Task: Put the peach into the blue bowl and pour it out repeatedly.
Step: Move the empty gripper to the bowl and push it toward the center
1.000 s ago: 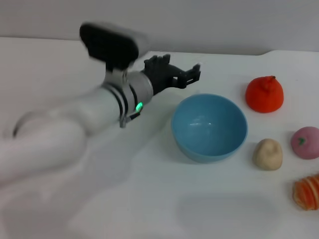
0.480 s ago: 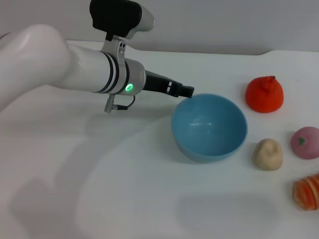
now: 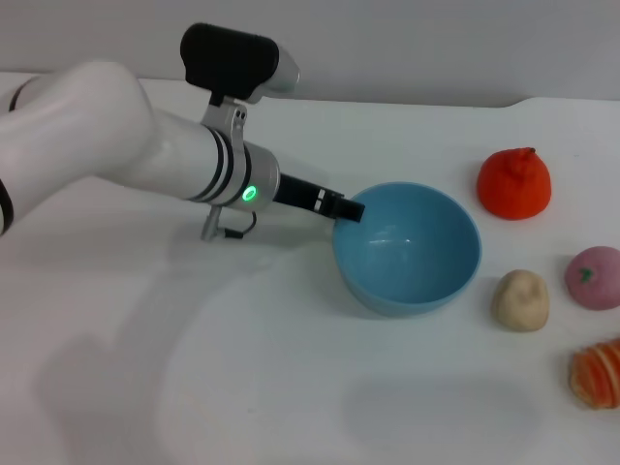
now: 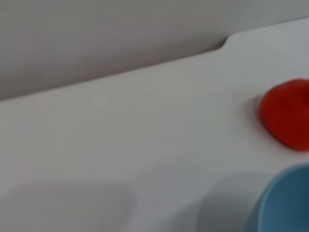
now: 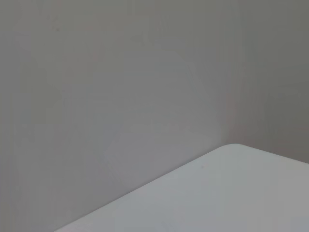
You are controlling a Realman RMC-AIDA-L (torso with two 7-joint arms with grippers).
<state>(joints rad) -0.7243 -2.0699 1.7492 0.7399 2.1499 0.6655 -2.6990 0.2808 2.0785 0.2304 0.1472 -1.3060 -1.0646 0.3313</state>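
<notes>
Even bright light; soft shadows; left wrist view blurred.

Tabletop point(image 5: 231, 193): a white surface is filling the lower part of the right wrist view, its long edge running on a slant across the picture.
Tabletop corner point(image 5: 232, 145): the edge is bending in a rounded turn, with the surface spreading away from it on both sides.
Wall point(image 5: 120, 87): a plain grey, even backdrop is occupying the rest of the view, standing behind the tabletop edge.
Surface contents: nothing but bare white is showing on the visible stretch.
</notes>
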